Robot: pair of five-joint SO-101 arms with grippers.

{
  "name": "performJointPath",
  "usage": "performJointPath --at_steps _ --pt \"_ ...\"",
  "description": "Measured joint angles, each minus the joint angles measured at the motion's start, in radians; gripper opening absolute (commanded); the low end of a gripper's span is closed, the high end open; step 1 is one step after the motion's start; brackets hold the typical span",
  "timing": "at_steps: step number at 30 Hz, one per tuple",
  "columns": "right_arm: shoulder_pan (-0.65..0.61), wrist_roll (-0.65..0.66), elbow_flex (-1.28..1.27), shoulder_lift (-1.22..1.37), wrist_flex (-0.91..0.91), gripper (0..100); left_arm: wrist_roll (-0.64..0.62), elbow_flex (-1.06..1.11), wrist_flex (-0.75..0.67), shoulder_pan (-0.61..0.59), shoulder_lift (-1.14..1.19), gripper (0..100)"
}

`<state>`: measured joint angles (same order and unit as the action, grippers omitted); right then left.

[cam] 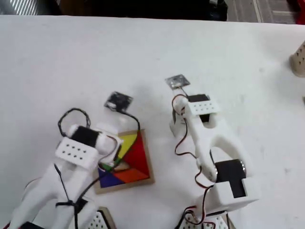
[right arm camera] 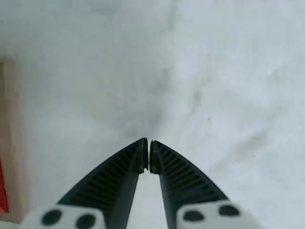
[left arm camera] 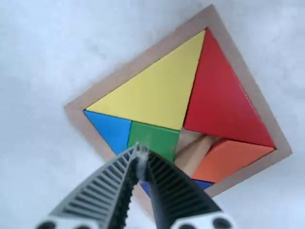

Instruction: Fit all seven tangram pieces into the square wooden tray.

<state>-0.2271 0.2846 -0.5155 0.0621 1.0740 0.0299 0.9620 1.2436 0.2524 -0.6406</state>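
On the white bench (cam: 143, 47), left of centre toward the front edge, lies the square wooden tray (left arm camera: 143, 62). Inside it: yellow triangle (left arm camera: 152, 90) flush against red triangle (left arm camera: 219, 100), blue triangle (left arm camera: 112, 129) touching green square (left arm camera: 155, 140), orange piece (left arm camera: 228, 157) along a rim. A gap of bare wood (left arm camera: 195, 148) shows between green and orange. Left arm (cam: 76, 152) over the tray, its jaws clenched tip to tip just above the green square. Right arm (cam: 209, 138) beside the tray, jaws clenched tip to tip above bare bench
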Motion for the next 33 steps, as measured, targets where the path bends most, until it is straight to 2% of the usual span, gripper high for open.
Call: performJointPath --at_steps 5,8,11,17,19,22,24,26,33 --pt "-0.061 0.037 -0.031 -0.043 0.023 4.7 0.000 -0.006 -0.006 -0.186 0.000 2" --pt "-0.137 0.040 -0.107 -0.140 0.023 12.5 0.000 -0.006 -0.069 -0.358 0.000 2" --pt "-0.262 0.040 -0.199 -0.270 0.018 16.3 0.000 0.044 -0.169 -0.486 0.000 2" --pt "-0.496 0.051 -0.370 -0.479 -0.049 17.4 0.000 0.110 -0.325 -0.583 0.000 4" --pt "-0.565 0.104 -0.405 -0.502 -0.083 21.5 0.000 0.110 -0.359 -0.592 0.005 11" --pt "-0.683 0.250 -0.439 -0.505 -0.103 31.5 0.002 0.107 -0.394 -0.594 0.075 28" --pt "-0.740 0.325 -0.442 -0.505 -0.106 34.6 0.002 0.069 -0.393 -0.598 0.166 38" --pt "-0.776 0.370 -0.442 -0.499 -0.106 34.1 0.002 0.002 -0.364 -0.623 0.281 43" --pt "-0.804 0.420 -0.394 -0.442 -0.161 33.0 0.005 -0.296 -0.187 -0.712 0.666 45"
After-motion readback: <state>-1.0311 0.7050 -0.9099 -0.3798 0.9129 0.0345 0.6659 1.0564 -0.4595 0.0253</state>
